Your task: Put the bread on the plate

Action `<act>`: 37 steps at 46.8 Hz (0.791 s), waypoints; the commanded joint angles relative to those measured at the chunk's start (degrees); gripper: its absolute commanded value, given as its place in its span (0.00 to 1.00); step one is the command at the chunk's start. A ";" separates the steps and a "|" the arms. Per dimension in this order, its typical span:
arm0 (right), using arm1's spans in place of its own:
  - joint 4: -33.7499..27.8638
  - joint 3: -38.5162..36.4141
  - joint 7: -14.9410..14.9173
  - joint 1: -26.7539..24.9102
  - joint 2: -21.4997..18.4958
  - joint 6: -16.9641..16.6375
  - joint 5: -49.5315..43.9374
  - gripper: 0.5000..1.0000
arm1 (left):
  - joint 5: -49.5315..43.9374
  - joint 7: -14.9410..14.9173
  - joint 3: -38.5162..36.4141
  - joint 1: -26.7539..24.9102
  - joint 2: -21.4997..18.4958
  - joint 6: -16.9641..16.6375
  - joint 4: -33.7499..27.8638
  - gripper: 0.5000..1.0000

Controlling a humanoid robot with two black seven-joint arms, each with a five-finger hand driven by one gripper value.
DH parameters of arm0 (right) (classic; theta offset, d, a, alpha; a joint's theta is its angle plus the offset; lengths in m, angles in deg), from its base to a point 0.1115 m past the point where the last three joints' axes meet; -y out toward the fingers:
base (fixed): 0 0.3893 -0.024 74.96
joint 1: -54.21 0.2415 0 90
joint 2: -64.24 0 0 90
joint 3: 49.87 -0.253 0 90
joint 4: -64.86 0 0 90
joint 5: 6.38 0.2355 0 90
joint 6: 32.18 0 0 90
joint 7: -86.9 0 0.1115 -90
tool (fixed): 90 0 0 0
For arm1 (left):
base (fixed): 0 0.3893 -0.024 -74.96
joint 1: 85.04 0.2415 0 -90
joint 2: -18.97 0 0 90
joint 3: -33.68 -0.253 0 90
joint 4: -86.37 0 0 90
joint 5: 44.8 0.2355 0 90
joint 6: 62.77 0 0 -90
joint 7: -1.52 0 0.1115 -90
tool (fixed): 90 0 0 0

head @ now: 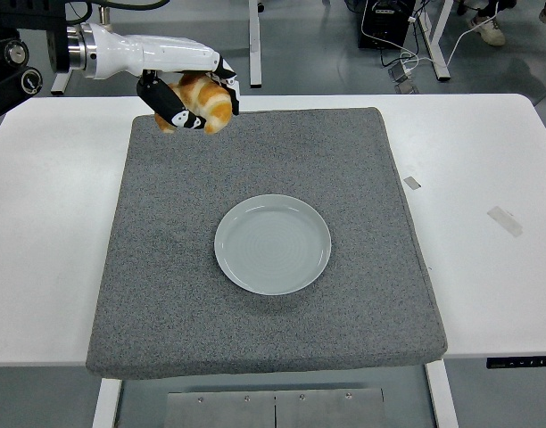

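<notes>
My left hand (194, 96) is shut on a golden-brown bread roll (204, 100) and holds it high above the far left corner of the grey mat (264, 303). The roll shows between the black fingers (169, 111). A pale blue-grey plate (272, 243) lies empty at the middle of the mat, to the right of the hand and nearer to me. The right arm is out of view.
The grey mat covers most of the white table (487, 259). Two small pieces of tape (505, 220) lie on the table right of the mat. Desk legs and cables stand on the floor beyond the table's far edge.
</notes>
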 commanded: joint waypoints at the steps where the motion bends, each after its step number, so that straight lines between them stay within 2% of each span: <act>1: 0.00 0.00 -0.01 -0.03 0.00 0.00 0.06 1.00 | -0.20 0.00 -0.09 -0.69 0.95 0.08 0.02 0.05; 17: 0.00 0.09 -0.01 -0.03 0.00 0.00 -0.02 1.00 | -0.20 0.00 -0.18 -1.40 6.31 0.08 -0.16 0.05; 37: -0.09 0.18 -0.01 0.06 0.00 0.00 -0.02 1.00 | 0.16 0.00 -5.10 -0.34 12.55 -0.89 -0.07 0.05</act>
